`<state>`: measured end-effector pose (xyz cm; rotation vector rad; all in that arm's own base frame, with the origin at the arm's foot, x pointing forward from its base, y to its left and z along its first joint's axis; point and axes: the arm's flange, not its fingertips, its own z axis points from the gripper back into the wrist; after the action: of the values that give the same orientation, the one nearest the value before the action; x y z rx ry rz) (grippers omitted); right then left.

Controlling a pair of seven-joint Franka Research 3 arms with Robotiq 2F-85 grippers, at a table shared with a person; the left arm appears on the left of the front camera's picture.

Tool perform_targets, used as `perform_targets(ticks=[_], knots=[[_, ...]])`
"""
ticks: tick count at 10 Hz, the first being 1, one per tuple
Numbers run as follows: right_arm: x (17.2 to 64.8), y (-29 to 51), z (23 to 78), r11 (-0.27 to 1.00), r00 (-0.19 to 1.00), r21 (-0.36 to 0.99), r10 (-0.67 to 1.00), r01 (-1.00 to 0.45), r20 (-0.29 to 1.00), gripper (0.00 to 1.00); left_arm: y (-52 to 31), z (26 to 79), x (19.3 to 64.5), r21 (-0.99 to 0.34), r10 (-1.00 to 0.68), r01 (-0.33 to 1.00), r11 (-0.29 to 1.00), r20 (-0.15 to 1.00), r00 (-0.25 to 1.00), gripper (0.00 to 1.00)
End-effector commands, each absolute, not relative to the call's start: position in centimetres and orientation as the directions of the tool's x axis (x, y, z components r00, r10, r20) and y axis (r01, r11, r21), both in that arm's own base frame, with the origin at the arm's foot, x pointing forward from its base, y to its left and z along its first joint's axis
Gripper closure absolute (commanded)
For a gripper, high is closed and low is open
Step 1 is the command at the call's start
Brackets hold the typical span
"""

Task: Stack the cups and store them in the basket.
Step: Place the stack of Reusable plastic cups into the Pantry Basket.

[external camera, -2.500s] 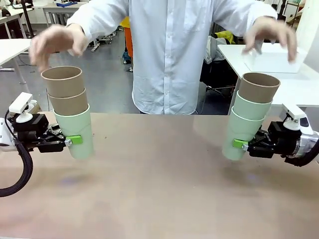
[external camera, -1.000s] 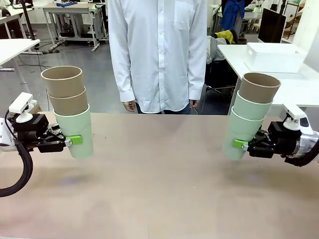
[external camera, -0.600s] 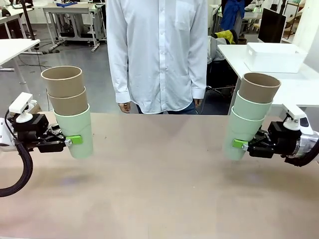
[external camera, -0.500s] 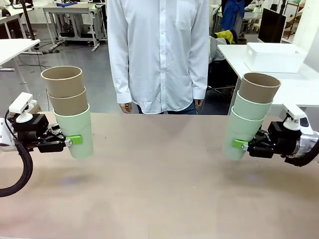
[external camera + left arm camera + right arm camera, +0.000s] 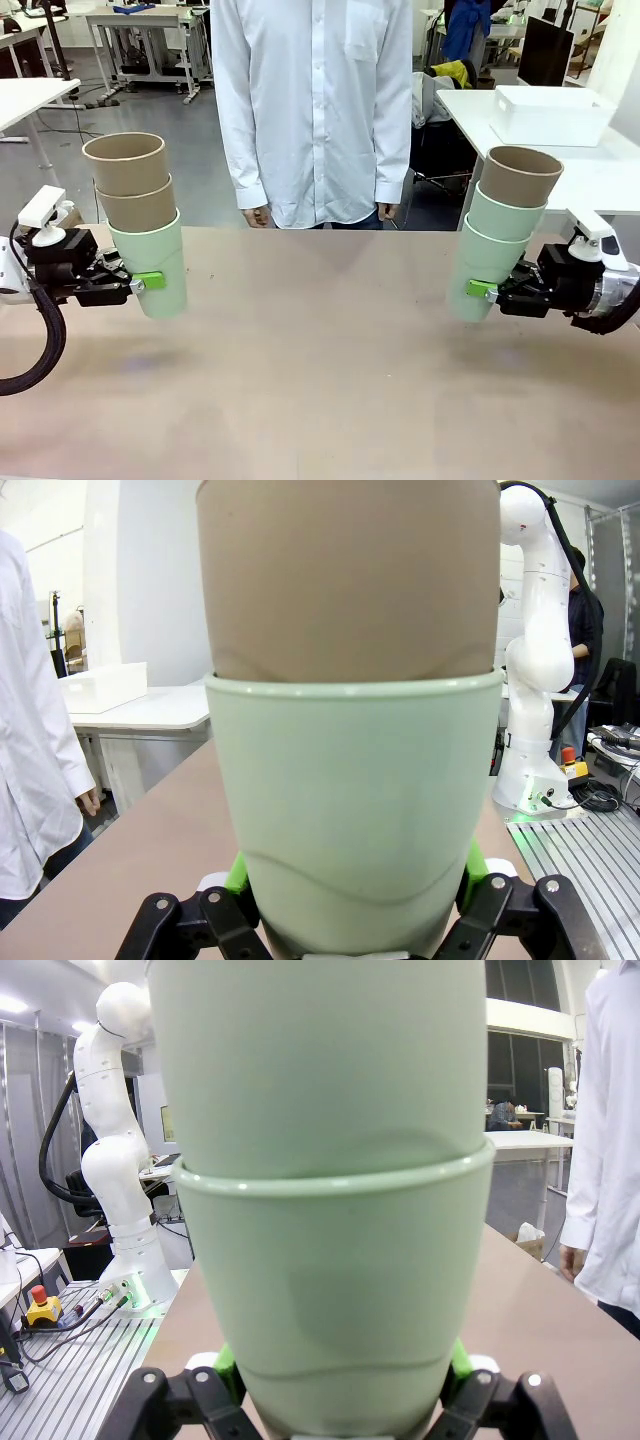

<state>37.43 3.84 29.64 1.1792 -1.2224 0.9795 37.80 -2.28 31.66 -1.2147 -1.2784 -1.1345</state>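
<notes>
Step in hand: stacking half done, judged from two separate stacks of three.
Left gripper [image 5: 138, 283]: clamped on the mint bottom cup of the left stack [image 5: 140, 222], two tan cups nested above.
Right gripper [image 5: 484, 290]: clamped on the right stack [image 5: 495, 245], mint, mint, tan on top.
Basket [image 5: 550, 113]: white, on a side table well behind the right stack, off the counter [image 5: 320, 370].
Next move: probably merge the stacks, then carry them to the basket.
Wrist views: pads [image 5: 236, 875] pressing the cup walls, visible from the front too.
</notes>
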Motion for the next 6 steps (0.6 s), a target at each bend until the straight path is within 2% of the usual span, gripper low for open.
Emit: perform_targets(ticks=[1, 6], knots=[[37.53, 3.85, 30.09, 0.161, 0.107, 0.115, -0.058, -0.98, 0.993, 0.15, -2.35, 32.18, 37.8, -0.002, 0.069, 0.999, 0.053, 0.998, -0.002, 0.15], [37.53, 3.85, 30.09, 0.161, 0.107, 0.115, -0.058, -0.98, 0.993, 0.15, -2.35, 32.18, 37.8, -0.002, 0.069, 0.999, 0.053, 0.998, -0.002, 0.15]])
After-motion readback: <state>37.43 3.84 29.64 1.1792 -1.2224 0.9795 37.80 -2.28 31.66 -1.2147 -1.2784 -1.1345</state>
